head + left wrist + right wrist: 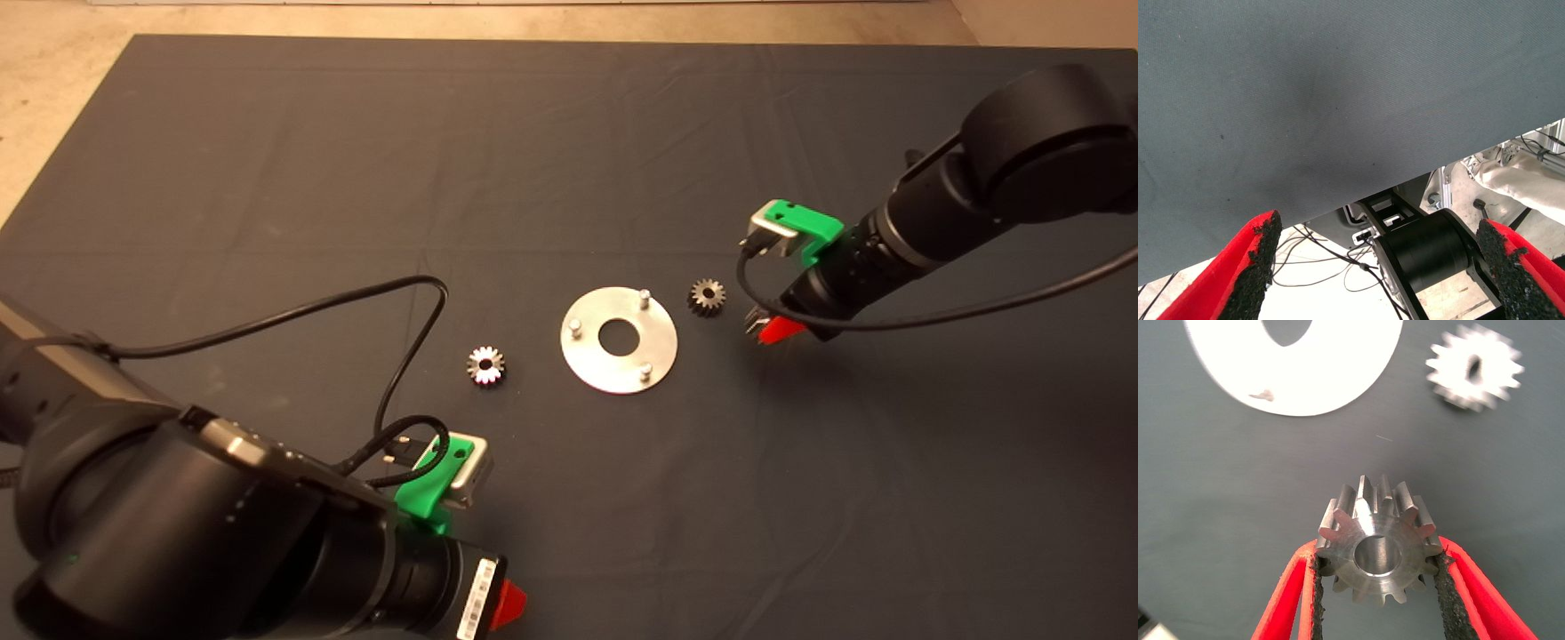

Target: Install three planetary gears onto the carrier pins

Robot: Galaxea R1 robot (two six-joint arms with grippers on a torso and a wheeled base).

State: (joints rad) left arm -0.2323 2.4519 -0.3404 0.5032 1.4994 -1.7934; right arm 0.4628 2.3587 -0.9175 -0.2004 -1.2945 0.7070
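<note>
Left gripper [1381, 267] waits at the mat's [267, 178] near edge, jaws spread. One gear [485, 365] lies left of the disc [619, 340], another [707, 295] right. Right gripper [1378, 587] pinches a third gear [1377, 537] beside it.

The head camera is looking down from above onto the dark mat [569, 142], taking in both arms. The left wrist camera is facing the mat's edge and the floor beyond. The right wrist camera is sitting very near a gear [1377, 539], and is sharing the silver disc [1338, 380] [619, 340] and another gear [1475, 368] [707, 296] with the head view.
</note>
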